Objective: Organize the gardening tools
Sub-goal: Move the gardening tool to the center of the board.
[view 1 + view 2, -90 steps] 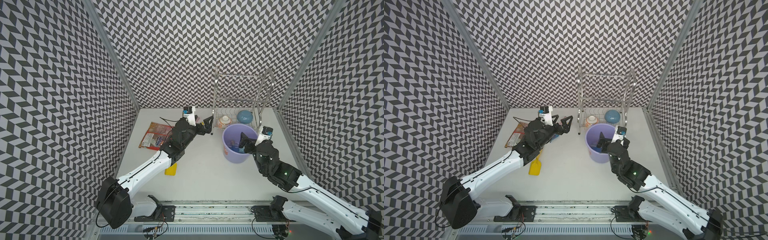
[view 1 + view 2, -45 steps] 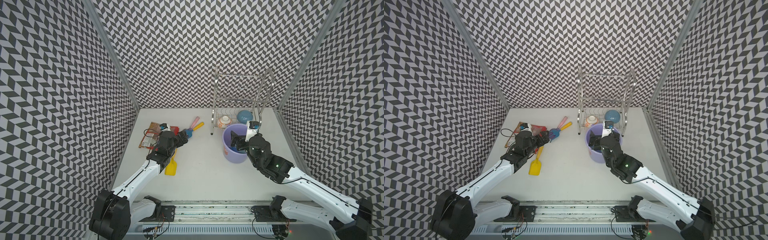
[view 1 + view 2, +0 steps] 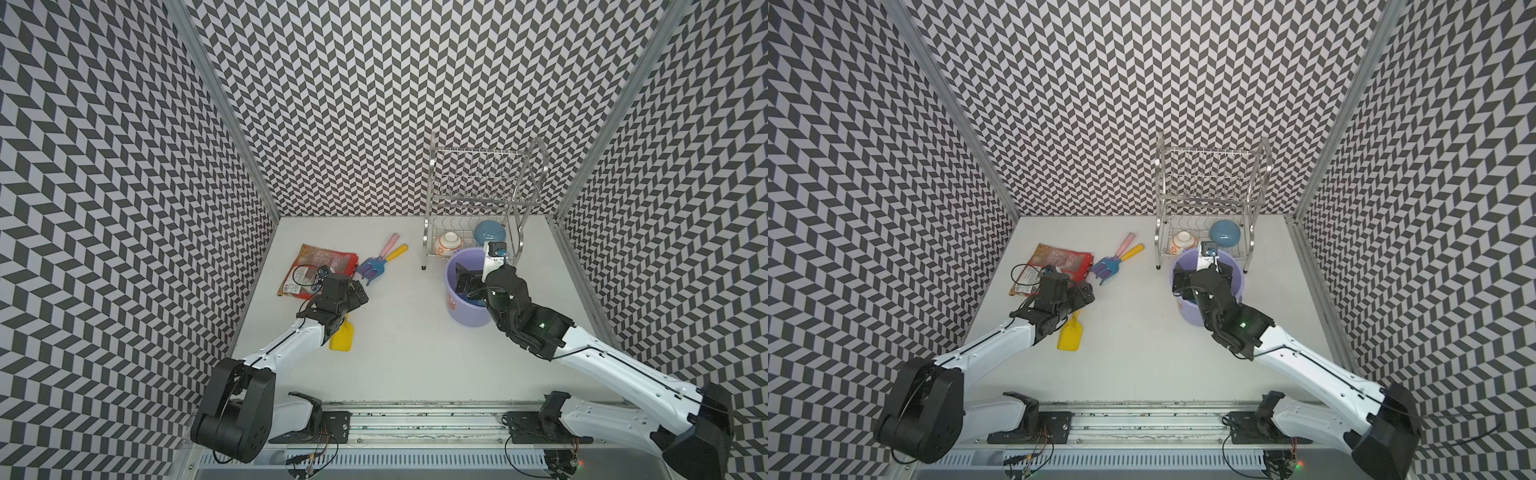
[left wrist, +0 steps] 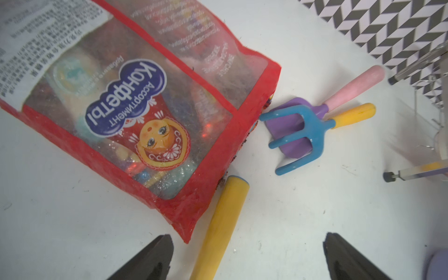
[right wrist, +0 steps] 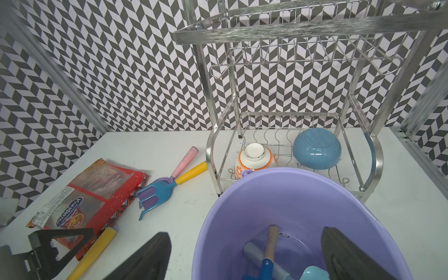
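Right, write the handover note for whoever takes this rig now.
Left tool: open, empty, over the yellow spade's handle, beside the red candy packet.
Right tool: open, empty, at the lavender bucket's mouth.
Done: dark blue trowel and pale blue shovel lie in the bucket.
Left: spade, blue rake and purple trowel, all on the table; the rake lies across the trowel.
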